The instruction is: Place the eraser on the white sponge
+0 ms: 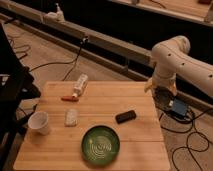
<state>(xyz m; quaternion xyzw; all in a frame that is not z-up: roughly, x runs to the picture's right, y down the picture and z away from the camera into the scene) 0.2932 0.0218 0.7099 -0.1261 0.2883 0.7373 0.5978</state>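
Note:
The black eraser (125,116) lies flat on the wooden table (142,97), right of centre. On the left part of the table lies the white sponge (71,117), with about two hands' widths of bare wood between the two. My gripper (151,88) hangs at the end of the white arm, just past the table's far right corner. It is above the floor and well clear of the eraser. It is open and holds nothing.
A green plate (85,146) sits at the front centre, and a white paper cup (39,122) at the left edge. A white bottle (80,84) and a red marker (69,98) lie at the back left. A blue box (178,107) and cables are on the floor to the right.

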